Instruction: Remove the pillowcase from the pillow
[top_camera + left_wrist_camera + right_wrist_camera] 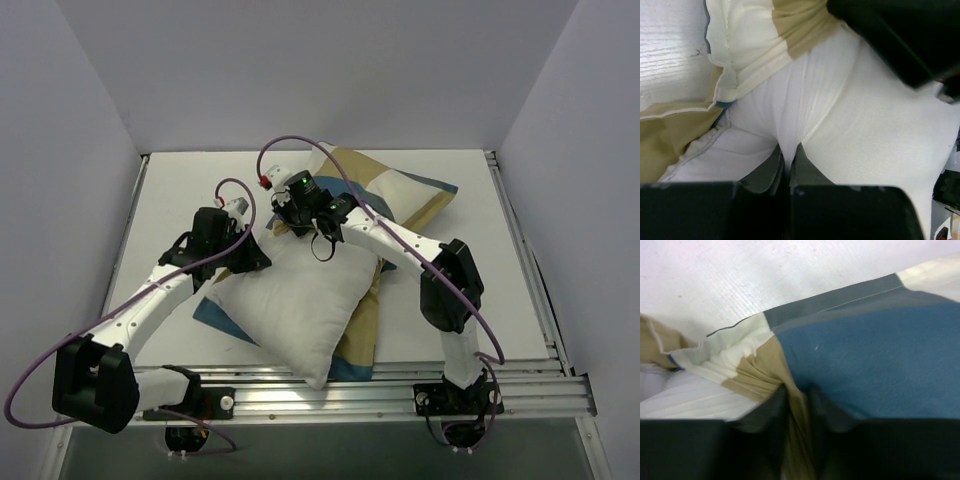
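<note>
The left hand (789, 153) is clamped tight on a pinch of the white pillow (865, 140), whose cloth fans out in pleats from the fingertips. Just beside it, on its far right, the right hand (797, 396) stands narrow with a tan fold of the pillowcase (865, 360) between its fingers. This looks like a grip, though blur hides how firm it is. From above, the two hands sit almost together at the far edge of the pillow. The pillow's bulk lies on the near side of the left hand, towards the arm bases. The pillowcase runs away from the right hand to its far right, and more of it shows beneath the pillow's near corner. Judging by that, the coming move depends on the two hands drawing apart, with the left one anchoring the pillow while the right one drags the pillowcase off beyond it. How much of the pillow still sits inside cannot be told, since the arms cover the opening. In the left wrist view the right arm (900, 35) blocks the upper corner, and the counter (740, 280) shows only past the cloth.
</note>
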Controlling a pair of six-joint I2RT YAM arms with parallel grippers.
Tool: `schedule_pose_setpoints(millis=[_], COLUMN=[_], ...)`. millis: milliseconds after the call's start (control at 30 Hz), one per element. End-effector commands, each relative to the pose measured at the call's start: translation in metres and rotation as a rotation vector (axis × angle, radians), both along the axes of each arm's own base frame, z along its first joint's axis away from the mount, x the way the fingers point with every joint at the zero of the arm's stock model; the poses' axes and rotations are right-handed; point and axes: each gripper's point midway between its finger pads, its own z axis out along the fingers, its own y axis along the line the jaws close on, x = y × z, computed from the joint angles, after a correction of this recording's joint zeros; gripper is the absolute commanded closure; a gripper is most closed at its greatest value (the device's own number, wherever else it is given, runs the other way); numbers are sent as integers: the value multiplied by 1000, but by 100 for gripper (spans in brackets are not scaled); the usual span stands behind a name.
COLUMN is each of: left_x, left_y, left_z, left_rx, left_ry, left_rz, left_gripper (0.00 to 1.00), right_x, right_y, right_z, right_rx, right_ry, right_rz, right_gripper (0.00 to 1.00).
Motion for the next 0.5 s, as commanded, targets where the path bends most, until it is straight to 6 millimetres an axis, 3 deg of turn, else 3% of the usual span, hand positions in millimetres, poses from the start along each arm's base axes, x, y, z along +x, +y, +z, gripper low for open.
schedule_pose_setpoints(millis=[0,33,133,167,233,267,300,400,467], left_x=[-13,-12,-21,-22,-30,-34,-40,-54,-67], left_y=[21,23,34,35,44,48,53,62,66], left_z=[14,25,45,64,76,90,92,103,106], left_rx=[99,109,146,138,158,154,168,172,171], left_ry=[-24,-42,-73,-118,-136,-179,-174,-200,-199], left_rz=[20,24,26,31,46,62,70,85,86], left_gripper=[98,98,98,98,98,98,98,98,98], right_x=[38,49,82,97,111,117,126,137,138], right_y=[-54,-68,-112,-133,-160,-178,-201,-254,-277], right_z=[-21,-18,0,13,28,37,46,60,62], right_rx=[-113,-121,-111,-98,-76,-86,-53,-39,2], right_ry=[-37,-63,-115,-143,-179,-207,-216,-248,-233], right_rz=[-204,-271,-460,-537,-657,-720,-816,-991,-1080], right_gripper=[96,100,100,100,100,100,100,100,100])
